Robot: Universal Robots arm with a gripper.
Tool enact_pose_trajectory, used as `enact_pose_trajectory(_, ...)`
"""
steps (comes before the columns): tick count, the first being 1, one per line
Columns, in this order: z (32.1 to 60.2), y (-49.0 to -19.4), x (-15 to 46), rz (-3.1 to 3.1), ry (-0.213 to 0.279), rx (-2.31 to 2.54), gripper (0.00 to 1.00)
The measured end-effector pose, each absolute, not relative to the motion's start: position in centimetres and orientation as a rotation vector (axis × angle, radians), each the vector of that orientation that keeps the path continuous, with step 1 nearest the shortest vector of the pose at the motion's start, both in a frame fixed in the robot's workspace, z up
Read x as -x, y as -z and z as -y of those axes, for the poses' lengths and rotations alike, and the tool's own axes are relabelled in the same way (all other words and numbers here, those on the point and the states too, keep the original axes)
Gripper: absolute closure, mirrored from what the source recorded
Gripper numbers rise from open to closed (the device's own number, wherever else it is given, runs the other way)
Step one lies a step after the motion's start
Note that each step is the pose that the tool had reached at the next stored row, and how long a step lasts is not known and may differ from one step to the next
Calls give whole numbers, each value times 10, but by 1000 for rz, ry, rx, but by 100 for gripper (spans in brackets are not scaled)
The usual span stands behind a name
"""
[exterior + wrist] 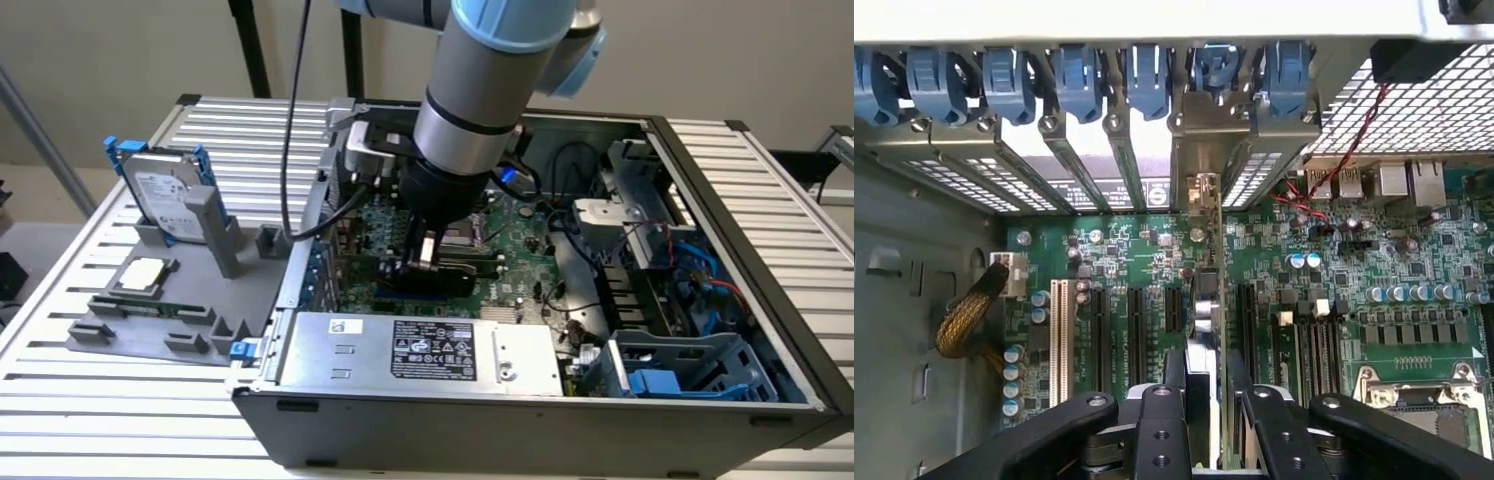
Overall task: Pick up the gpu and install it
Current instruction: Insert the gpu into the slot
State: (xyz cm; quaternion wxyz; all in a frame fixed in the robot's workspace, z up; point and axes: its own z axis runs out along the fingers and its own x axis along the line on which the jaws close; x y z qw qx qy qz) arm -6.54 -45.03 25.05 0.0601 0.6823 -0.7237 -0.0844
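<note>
My gripper reaches down into the open computer case, over the green motherboard. It is shut on the gpu, a thin black card held on edge just above the board. In the wrist view the gpu is seen edge-on between the two black fingers, running along the expansion slots. Its silver bracket stands against the case's rear slot openings. My gripper holds the card near its top edge.
Outside the case, a grey fixture holds a hard drive in a blue carrier, a processor chip and a memory stick. The power supply lies in front of the gripper. Blue slot latches line the rear wall.
</note>
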Motion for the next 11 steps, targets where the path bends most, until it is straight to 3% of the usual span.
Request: enact_pose_trajectory(11,448,-246,65,2179,274,-2054,73)
